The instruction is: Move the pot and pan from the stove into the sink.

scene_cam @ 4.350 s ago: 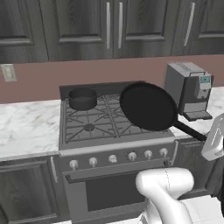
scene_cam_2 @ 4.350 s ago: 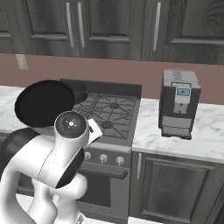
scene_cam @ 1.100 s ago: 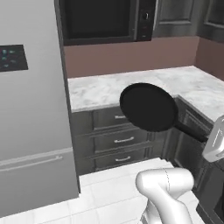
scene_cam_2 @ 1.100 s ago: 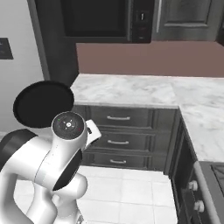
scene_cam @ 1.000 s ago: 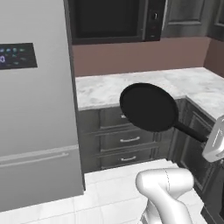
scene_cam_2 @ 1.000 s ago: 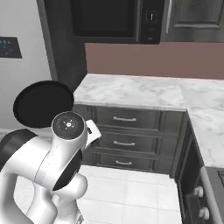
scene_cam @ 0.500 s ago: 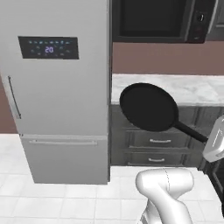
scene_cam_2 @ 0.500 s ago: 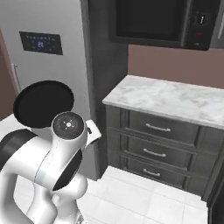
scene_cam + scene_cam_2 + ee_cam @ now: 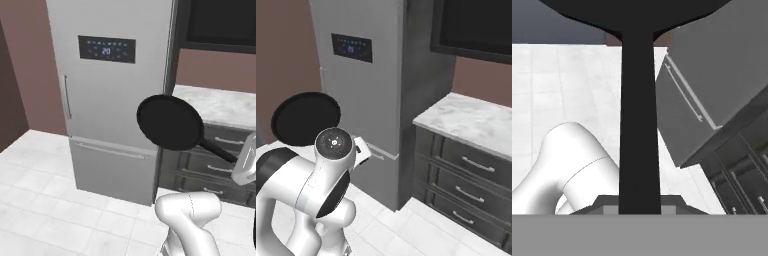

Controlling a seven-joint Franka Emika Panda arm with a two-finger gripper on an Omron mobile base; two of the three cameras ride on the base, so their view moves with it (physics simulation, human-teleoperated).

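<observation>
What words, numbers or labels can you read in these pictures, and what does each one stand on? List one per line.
"20": on the dark display panel high on the door of the grey fridge, left base view.
Small icons in a row above that number: too small to read.
The same panel in the right base view: blurred, unreadable.

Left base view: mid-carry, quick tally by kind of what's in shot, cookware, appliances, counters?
Cookware: 1, the pan, its handle held in the gripper
Appliances: 2, the fridge and the dark microwave
Counters: 1, the marble counter over drawers
Total: 4
</observation>
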